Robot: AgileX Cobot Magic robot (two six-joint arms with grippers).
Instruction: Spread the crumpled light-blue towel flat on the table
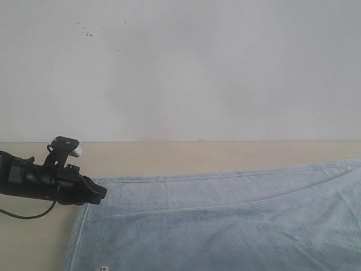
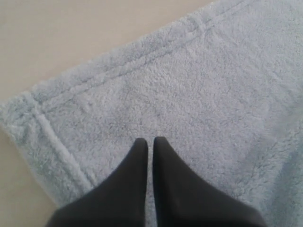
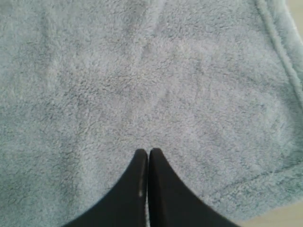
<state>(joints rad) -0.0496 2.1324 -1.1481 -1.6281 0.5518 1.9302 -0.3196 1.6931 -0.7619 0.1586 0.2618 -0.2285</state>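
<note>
The light-blue towel (image 1: pixel 225 220) lies spread over the beige table (image 1: pixel 169 155), with one long shallow fold across it and a small white tag (image 1: pixel 102 269) at its near left corner. My left gripper (image 1: pixel 100 193) hovers at the towel's far left corner; in the left wrist view its black fingers (image 2: pixel 142 156) are shut with nothing between them, above the hemmed corner of the towel (image 2: pixel 180 90). My right gripper (image 3: pixel 148 152) is out of the exterior view; its wrist view shows it shut and empty over the fleecy towel (image 3: pixel 142 80) near a hemmed edge.
A white wall (image 1: pixel 180 68) rises behind the table's far edge. Bare table shows to the left of the towel (image 1: pixel 34 243) and beyond its far hem. A black cable (image 1: pixel 28 215) hangs under the left arm.
</note>
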